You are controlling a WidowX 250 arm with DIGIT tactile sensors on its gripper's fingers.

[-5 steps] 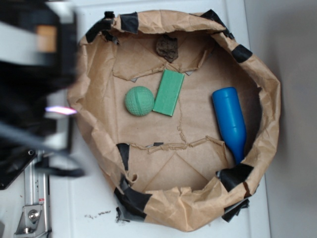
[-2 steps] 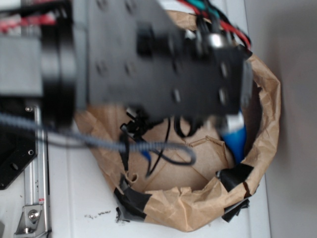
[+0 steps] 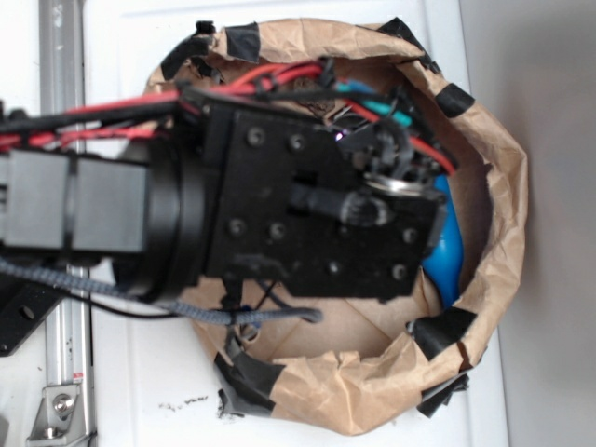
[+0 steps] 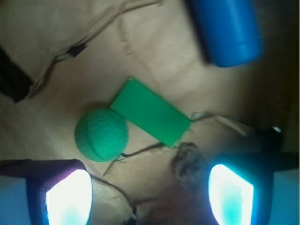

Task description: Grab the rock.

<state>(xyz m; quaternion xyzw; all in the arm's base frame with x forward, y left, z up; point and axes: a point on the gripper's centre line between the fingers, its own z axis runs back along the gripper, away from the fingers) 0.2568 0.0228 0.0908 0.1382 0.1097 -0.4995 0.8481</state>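
- From the wrist view, the hand (image 4: 149,197) hangs with its two fingers spread wide apart, one glowing pad (image 4: 68,197) at the lower left and the other at the lower right, nothing clamped between them.
- The rock (image 4: 190,165), a dark, rough lump, lies on the brown paper between the fingers but close to the right-hand pad, just inside it; whether it touches that finger I cannot tell.
- Just beyond the rock sits the green block (image 4: 151,111), a flat rectangle lying at a slant, its near corner close to the rock.
- The green ball (image 4: 101,134), dimpled, rests against the block's left long side, slightly ahead of the left pad.
- Farther off, at the top right of the wrist view, lies the blue bottle (image 4: 227,29), blurred, well apart from the block.
- A black tape patch (image 4: 14,77) shows on the paper at the far left.
- In the exterior view the black arm (image 3: 307,209), with red and teal wires along its top, reaches in from the left and covers most of the paper bag (image 3: 507,205), a crumpled brown paper basin with tape on its rim.
- Only a strip of the blue bottle (image 3: 453,256) shows past the arm's right edge; the rock, ball and block are hidden there.
- The bag stands on a white counter (image 3: 140,372).
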